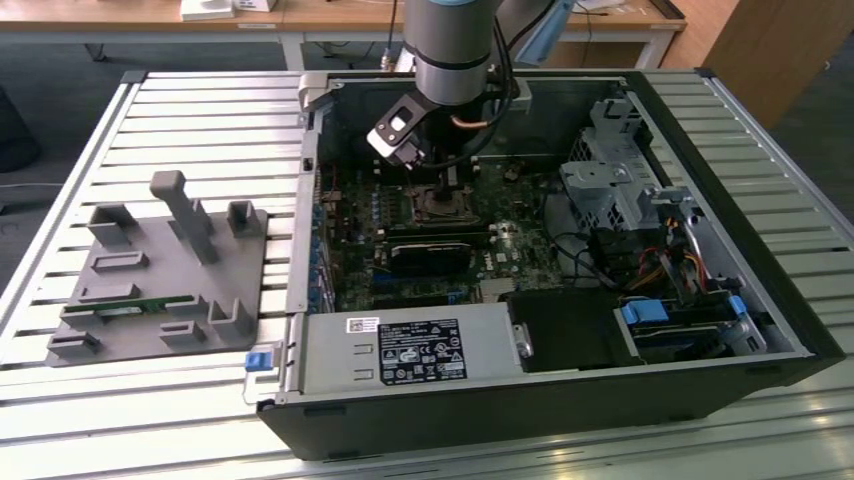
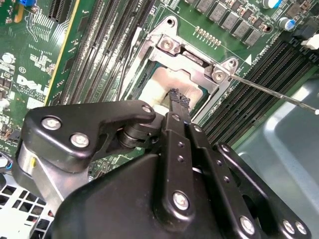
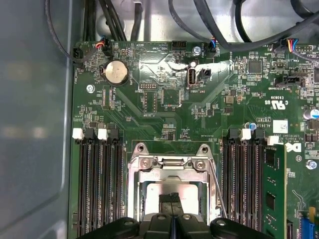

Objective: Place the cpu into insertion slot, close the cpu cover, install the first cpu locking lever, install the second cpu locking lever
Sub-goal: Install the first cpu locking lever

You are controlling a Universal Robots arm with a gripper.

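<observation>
cpu [image 3: 149,193] in the insertion slot [image 3: 132,191], cpu cover [image 3: 172,175] around it, hand [image 3: 172,200] over the cpu, memory slots [image 3: 99,184] either side

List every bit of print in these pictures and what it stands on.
White label on the silver box: print too small to read.
Green circuit board: white lettering and a logo, mostly too small to read, not quoted.
White sticker on that board: too small to read.
cpu: no print to be seen.

Grey fixture block [image 1: 160,275] is parked on the slatted table [image 1: 134,410] at the exterior view's left; coin cell [image 3: 115,73] is seated on the motherboard [image 3: 164,109].
</observation>
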